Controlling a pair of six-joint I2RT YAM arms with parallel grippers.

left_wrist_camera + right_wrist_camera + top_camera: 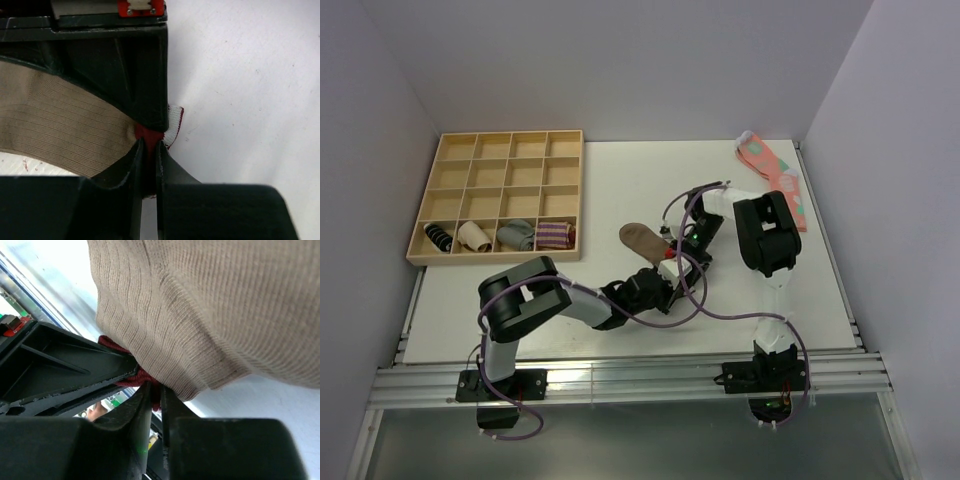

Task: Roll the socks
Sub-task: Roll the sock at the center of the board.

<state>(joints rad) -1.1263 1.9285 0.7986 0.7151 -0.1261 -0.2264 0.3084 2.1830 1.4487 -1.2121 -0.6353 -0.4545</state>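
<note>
The tan-brown sock (642, 241) lies mid-table, toe pointing up-left, its red and white cuff end at the two grippers. My left gripper (665, 282) is shut on the dark red cuff (148, 136); tan knit (55, 125) spreads to its left and a white cuff stripe (174, 125) sticks out beside it. My right gripper (678, 254) is also shut on the red cuff (142, 377), with the tan sock body (200, 310) filling its view above. The grippers meet tip to tip at the cuff.
A wooden divided tray (500, 195) stands at the back left, with small sock bundles (516, 235) in its front row. A coral-pink sock with green dots (775, 175) lies at the back right. A purple cable (690, 290) loops between the arms.
</note>
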